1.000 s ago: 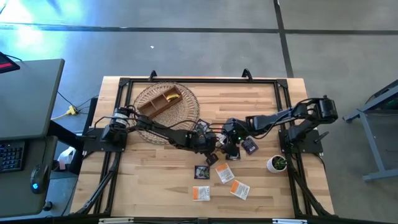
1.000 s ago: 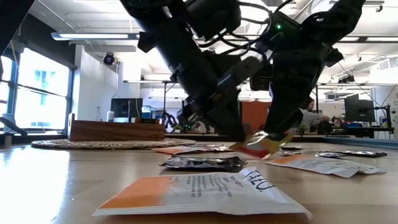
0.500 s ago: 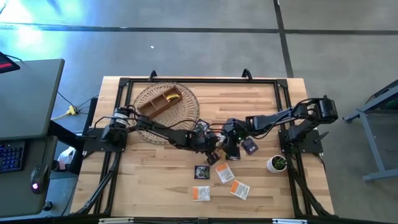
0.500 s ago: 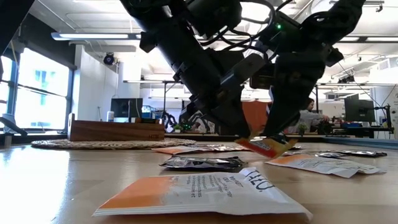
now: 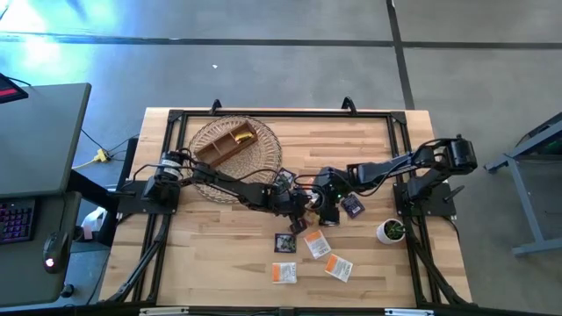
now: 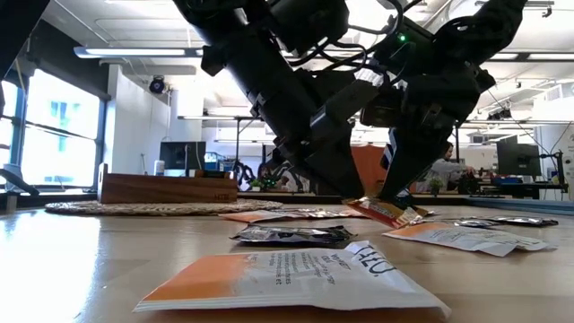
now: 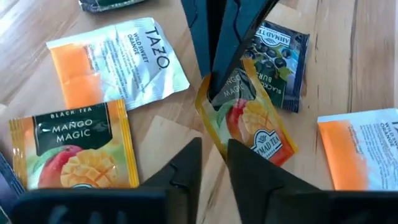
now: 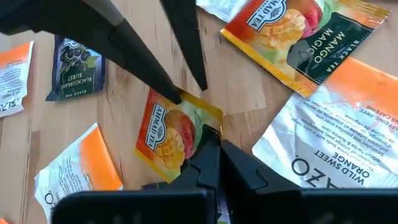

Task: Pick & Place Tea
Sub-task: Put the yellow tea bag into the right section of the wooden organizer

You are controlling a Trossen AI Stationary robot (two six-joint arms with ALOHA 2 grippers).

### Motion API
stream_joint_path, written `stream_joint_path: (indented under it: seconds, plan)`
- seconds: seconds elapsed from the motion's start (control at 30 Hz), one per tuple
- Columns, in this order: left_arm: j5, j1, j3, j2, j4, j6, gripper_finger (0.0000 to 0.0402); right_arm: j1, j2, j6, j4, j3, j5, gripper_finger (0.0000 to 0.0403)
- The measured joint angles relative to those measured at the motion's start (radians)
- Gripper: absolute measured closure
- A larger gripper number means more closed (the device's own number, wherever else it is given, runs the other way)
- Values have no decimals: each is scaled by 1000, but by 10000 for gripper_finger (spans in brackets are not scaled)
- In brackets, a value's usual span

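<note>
Tea sachets lie scattered near table centre, toward five o'clock, in the high view. One mango sachet [image 8: 176, 134] sits between both grippers, one edge raised off the wood, seen also in the low view [image 6: 387, 212].

Right gripper [image 8: 210, 138]: fingers pinched together on a corner of that mango sachet. Held thing is clear in its own wrist view.

Left gripper [image 7: 213, 151]: fingers parted a little, tips just beside the same sachet [image 7: 247, 120], not clamping it as far as can be seen.

Other sachets nearby: second mango one [image 7: 73, 147], white-and-orange one [image 7: 118, 57], dark blackcurrant one [image 7: 277, 63]. Three more lie at six o'clock of the grippers in the high view [image 5: 315, 245].

Wooden divided box [image 5: 226, 144] rests on a woven mat [image 5: 263, 156] at eleven o'clock, well apart from the grippers. Small potted plant [image 5: 391, 231] at four o'clock.

Handling, as judged: sachet very light, thin, foil-like and slick; flexes and droops when held by one corner. Lying flat gives no purchase. Best hold is a sealed edge or corner, where it is stiffest, once lifted clear of the wood.
</note>
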Motion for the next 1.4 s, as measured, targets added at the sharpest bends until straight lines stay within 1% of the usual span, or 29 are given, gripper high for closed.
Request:
stream_joint_path:
  seconds: [0.1, 0.2, 0.3, 0.43, 0.53, 0.63, 0.73, 1.03, 1.1, 1.2, 1.4]
  plan:
    - [33, 13, 0, 0, 0, 16, 287, 0, 0, -48, 0, 0, 0, 397]
    - [105, 37, 0, 0, 1, 16, 252, 0, 0, -106, 1, 0, -1, 395]
    - [189, 62, 0, 0, 19, 16, 227, 0, 0, -172, 18, 0, -9, 400]
    - [299, 80, -1, 0, 89, 34, 214, 0, 0, -243, 84, -2, -52, 396]
    - [333, 84, -3, 0, 107, 37, 216, -1, 0, -272, 127, -2, -95, 398]
    - [299, 83, -3, 0, 92, 40, 231, -1, 0, -281, 137, -2, -106, 400]
    - [273, 83, -3, 0, 88, 39, 260, -1, 0, -281, 138, -2, -110, 396]
    - [266, 85, -2, 0, 75, 29, 389, 0, 0, -274, 138, -1, -120, 398]
    - [261, 85, -1, 0, 69, 28, 395, 0, -7, -250, 134, -1, -115, 391]
    - [239, 85, 2, 0, 63, 24, 390, -1, -35, -210, 121, -1, -109, 379]
    - [239, 86, 2, -18, 59, 6, 399, -2, -153, -209, 60, 1, -99, 347]
